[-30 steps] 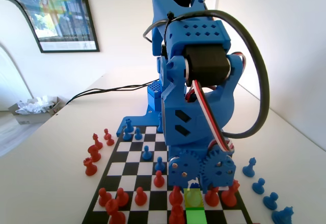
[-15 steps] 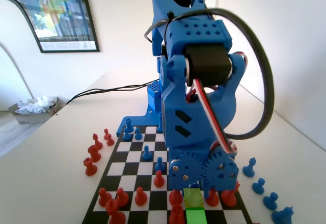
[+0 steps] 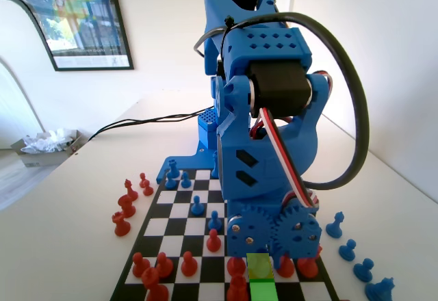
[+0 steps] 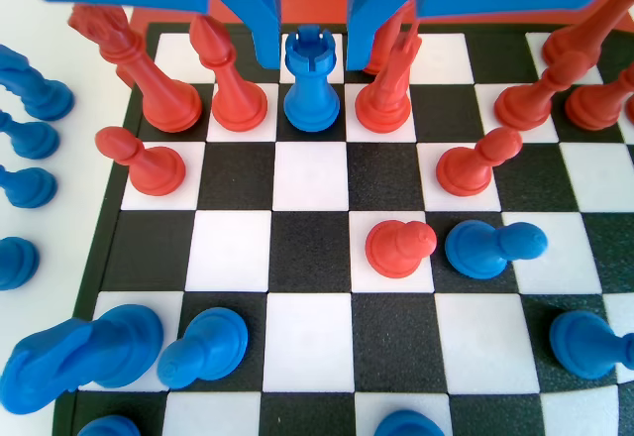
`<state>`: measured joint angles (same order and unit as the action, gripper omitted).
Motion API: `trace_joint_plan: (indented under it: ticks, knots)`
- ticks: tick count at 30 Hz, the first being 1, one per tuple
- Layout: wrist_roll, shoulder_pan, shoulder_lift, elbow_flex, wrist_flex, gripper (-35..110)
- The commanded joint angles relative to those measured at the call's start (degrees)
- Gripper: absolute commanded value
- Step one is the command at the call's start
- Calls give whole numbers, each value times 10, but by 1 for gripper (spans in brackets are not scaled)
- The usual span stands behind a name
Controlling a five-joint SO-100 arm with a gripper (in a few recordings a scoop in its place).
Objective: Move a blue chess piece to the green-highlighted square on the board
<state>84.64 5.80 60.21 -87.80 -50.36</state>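
The board, a flat black-and-white checkered chessboard, lies under the gripper, whose open jaws straddle the small blue plastic chess piece without touching it. Red plastic pieces just beside either jaw could be knocked over on closing or lifting.

You had a black-and-white checkered board with a thin black border under you. The blue chess piece at the far end of the wrist view was solid blue, with red pieces just left and right of it. The gripper was the same bright blue. In the fixed view, the green-highlighted square glowed bright green at the near edge, with a yellow-green tint just beyond it. The table was white.
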Motion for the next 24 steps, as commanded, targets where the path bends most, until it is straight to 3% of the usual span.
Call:
trace_joint_plan:
  ticks: [1, 24]
  knots:
    - [9, 5, 20, 18, 0, 10]
    - [18, 0, 20, -16, 18, 9]
